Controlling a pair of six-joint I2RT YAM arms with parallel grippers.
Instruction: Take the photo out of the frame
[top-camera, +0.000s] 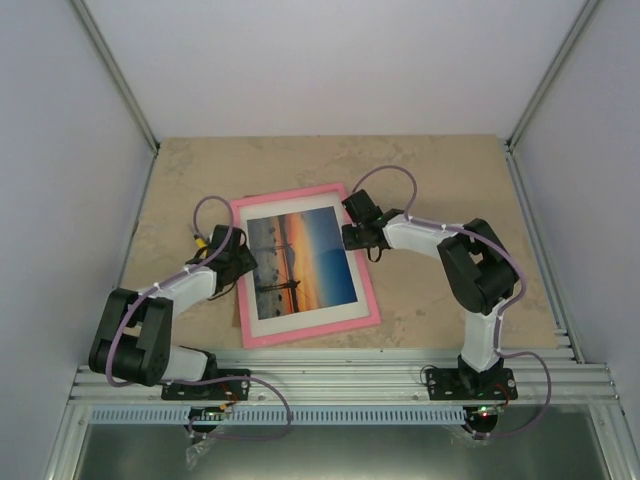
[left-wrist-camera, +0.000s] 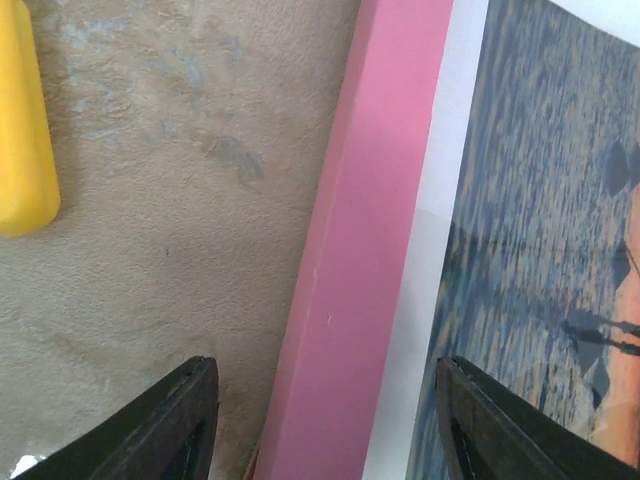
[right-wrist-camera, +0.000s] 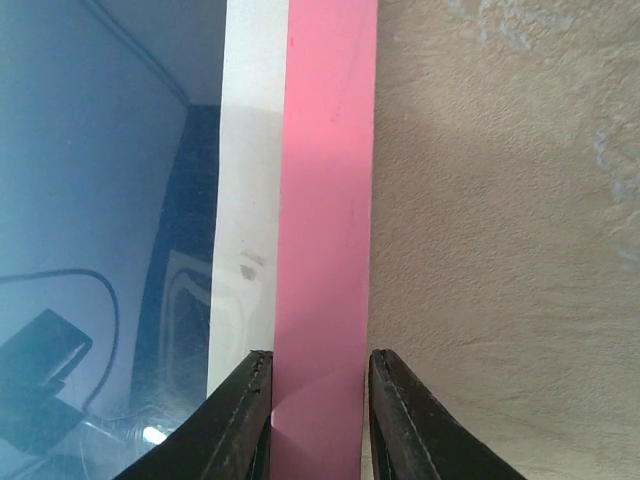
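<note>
The pink frame (top-camera: 300, 335) lies face up on the table, slightly askew. Behind its glass sits the photo (top-camera: 300, 255), an orange sunset over blue water, ringed by a white mat (top-camera: 262, 322). My left gripper (top-camera: 240, 264) is open and straddles the frame's left rail (left-wrist-camera: 350, 250), one finger over the table and the other finger (left-wrist-camera: 500, 430) over the photo (left-wrist-camera: 540, 220). My right gripper (top-camera: 352, 236) is closing on the frame's right rail (right-wrist-camera: 325, 180), its fingers (right-wrist-camera: 245, 420) on both sides of the rail.
A yellow rounded piece (left-wrist-camera: 22, 120) lies left of the frame on the beige table (top-camera: 440, 180). The glass reflects the room in the right wrist view (right-wrist-camera: 100, 200). White walls enclose the table on three sides. A metal rail (top-camera: 340, 385) runs along the near edge.
</note>
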